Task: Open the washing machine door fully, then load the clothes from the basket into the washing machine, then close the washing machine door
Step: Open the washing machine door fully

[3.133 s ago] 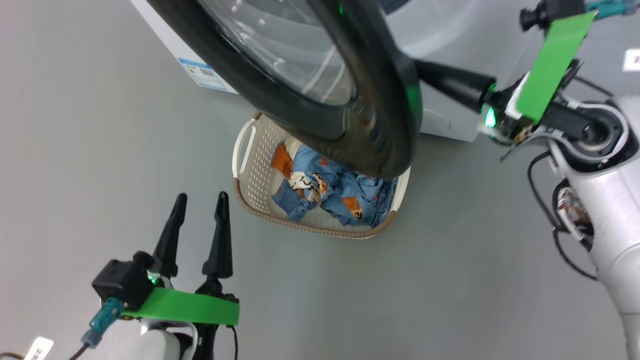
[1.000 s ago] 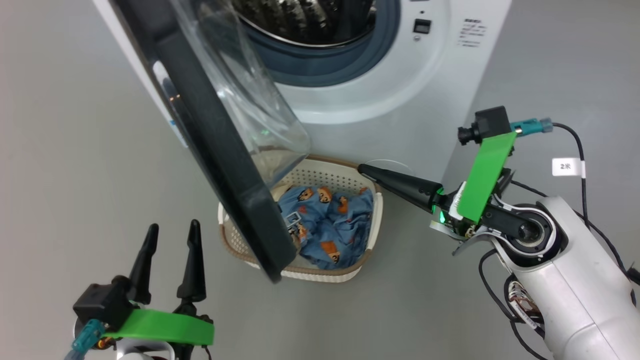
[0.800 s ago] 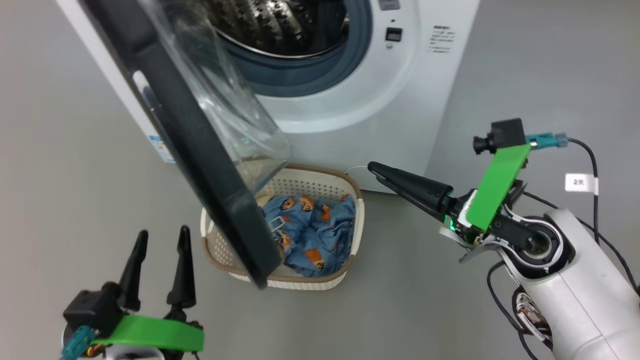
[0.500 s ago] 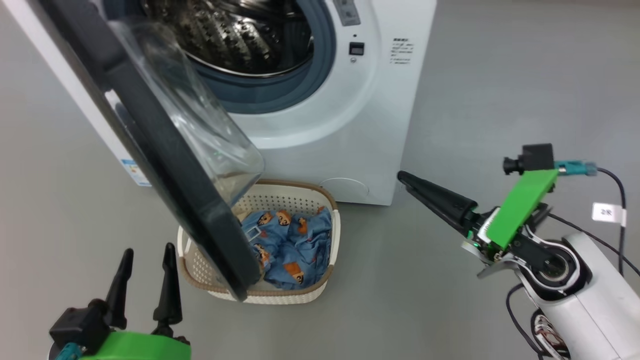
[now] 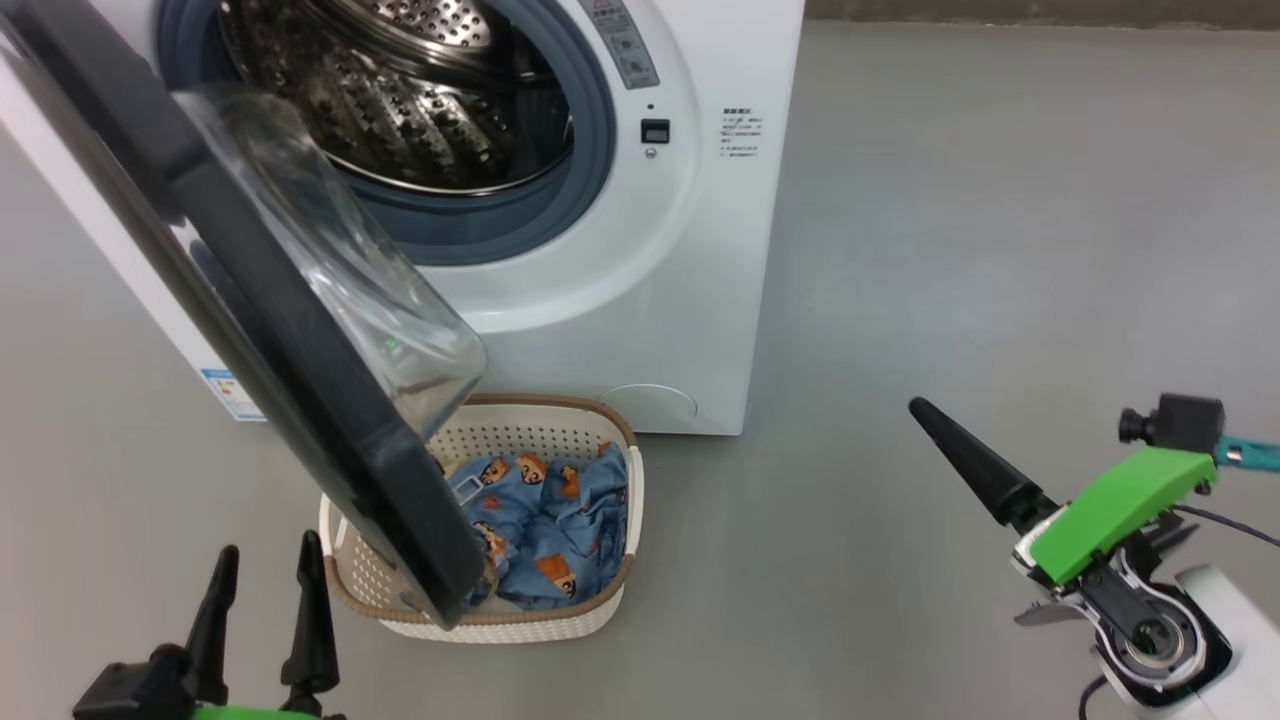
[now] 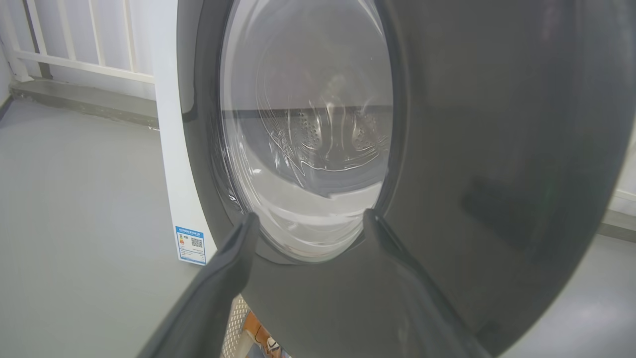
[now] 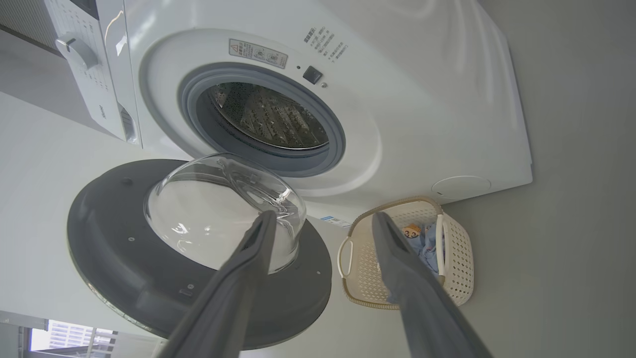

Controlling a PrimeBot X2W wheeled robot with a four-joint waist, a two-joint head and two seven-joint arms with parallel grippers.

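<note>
- My left claw and right claw stood wide, empty.
- The round black-rimmed glass door hung over the cream plastic basket of blue bear clothes.
- I could bump that door reaching in.

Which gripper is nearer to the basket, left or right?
Left. The left gripper is just beside the basket, at its left end; the right gripper is well off to its right.

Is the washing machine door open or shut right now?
Open. The washing machine door stands swung out from the front of the washing machine, leaving the steel drum and grey gasket exposed.
</note>
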